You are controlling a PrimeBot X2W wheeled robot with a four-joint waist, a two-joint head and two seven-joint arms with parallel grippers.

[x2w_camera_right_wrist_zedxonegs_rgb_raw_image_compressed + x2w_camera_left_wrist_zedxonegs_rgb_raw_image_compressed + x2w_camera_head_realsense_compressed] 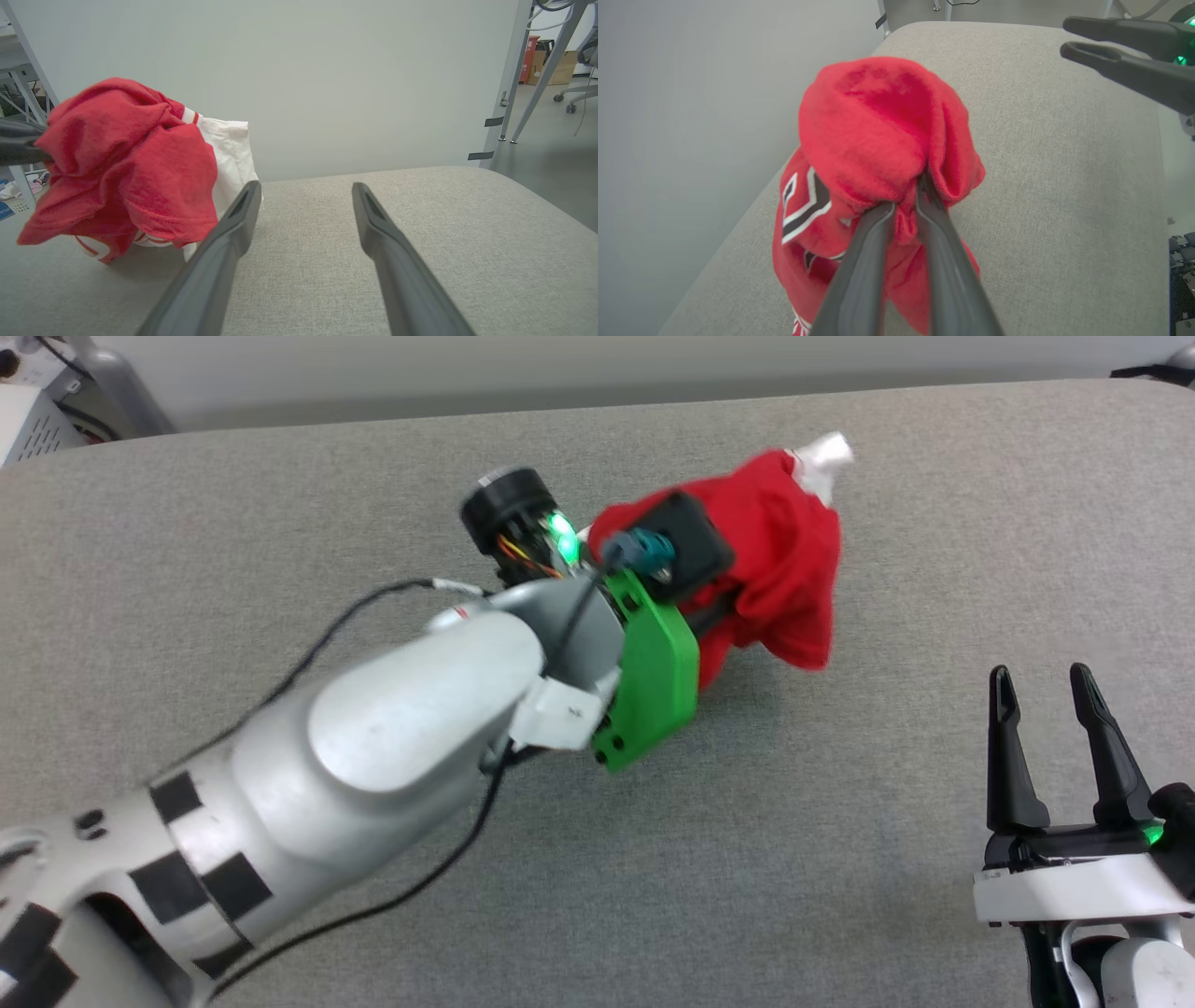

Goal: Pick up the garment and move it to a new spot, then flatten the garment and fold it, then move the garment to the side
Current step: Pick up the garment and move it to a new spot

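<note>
Your left gripper (906, 198), fingers clamped on the bunched red-and-white jersey garment (873, 121), holds it upper centre over the grey padded surface (840, 859). The right gripper (1040, 674) sits lower right, fingers apart. This looks like the relocation step; next, choose a spot, lower and spread.

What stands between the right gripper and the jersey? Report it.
Nothing visible. Bare grey cushion lies between the open right gripper and the jersey, which is bunched up and clamped by the left gripper.

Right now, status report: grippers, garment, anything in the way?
Left gripper shut on garment, bunched red clump. Right gripper open, empty, beside it. No obstruction seen.
</note>
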